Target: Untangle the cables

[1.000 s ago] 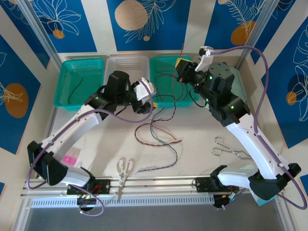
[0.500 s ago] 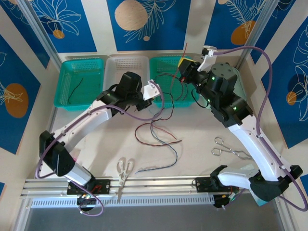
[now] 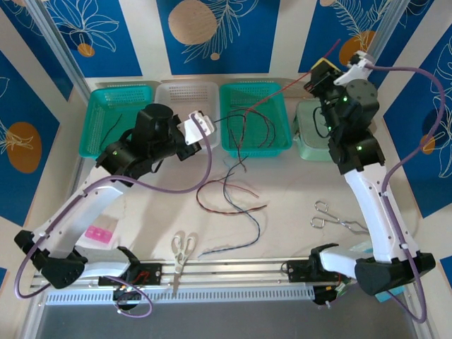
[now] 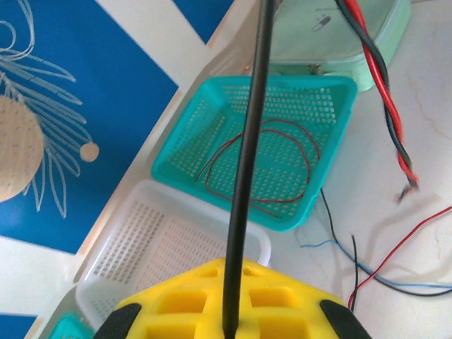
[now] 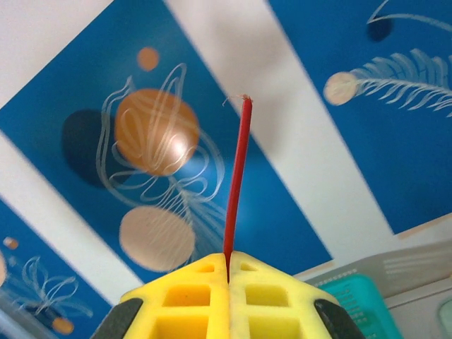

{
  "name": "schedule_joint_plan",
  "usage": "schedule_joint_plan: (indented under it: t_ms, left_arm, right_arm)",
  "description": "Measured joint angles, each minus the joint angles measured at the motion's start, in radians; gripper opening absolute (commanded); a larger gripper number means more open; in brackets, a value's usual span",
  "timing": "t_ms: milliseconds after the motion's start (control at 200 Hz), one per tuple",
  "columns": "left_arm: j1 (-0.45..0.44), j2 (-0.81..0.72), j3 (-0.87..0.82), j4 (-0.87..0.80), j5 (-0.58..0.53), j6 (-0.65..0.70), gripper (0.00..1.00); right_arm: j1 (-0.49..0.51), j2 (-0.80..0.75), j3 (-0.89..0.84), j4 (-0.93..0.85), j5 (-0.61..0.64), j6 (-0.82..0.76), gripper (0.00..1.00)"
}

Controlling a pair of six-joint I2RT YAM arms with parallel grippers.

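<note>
Left gripper (image 4: 227, 314): pads clamped on black cable (image 4: 247, 155). Right gripper (image 5: 227, 272): pads clamped on red cable (image 5: 236, 183); strands meet above the teal basket (image 3: 256, 150), other cables (image 3: 224, 192) loose on the table (image 3: 296, 191). Handling: part the arms slowly, grips firm, so the red-black twist (image 4: 387, 106) unwinds without snagging.

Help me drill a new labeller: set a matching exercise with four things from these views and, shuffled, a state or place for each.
Things
1. left gripper
2. right gripper
3. white-handled scissors
4. leftmost teal basket

States or places
A. lies flat on the table, towards its near edge
B. shut on a red cable
C. holds one short dark cable
D. shut on a black cable

Pairs: 1-D, 2-B, 3-A, 4-C.
</note>
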Motion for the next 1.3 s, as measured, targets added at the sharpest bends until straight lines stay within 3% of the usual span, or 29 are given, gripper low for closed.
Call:
schedule_joint_plan:
  t_ms: [235,500,920,1301]
  left_arm:
    - [0.051,-0.055,-0.002,-0.014,-0.120,-0.038,0.00]
    - [0.166,-0.107,-0.002,0.006,-0.195,-0.119,0.00]
    - [0.542,-0.140,0.002,0.005,-0.189,-0.419,0.00]
    - [0.806,-0.174,-0.016,0.053,-0.067,-0.665,0.00]
  right_arm:
    - [-0.177,-0.002,0.025,-0.023,-0.068,0.078,0.00]
    - [-0.323,-0.031,0.058,-0.061,-0.135,0.132,0.00]
    - [-0.445,-0.048,0.058,-0.109,-0.187,0.169,0.00]
    - [-0.481,-0.090,0.014,-0.144,-0.169,0.168,0.00]
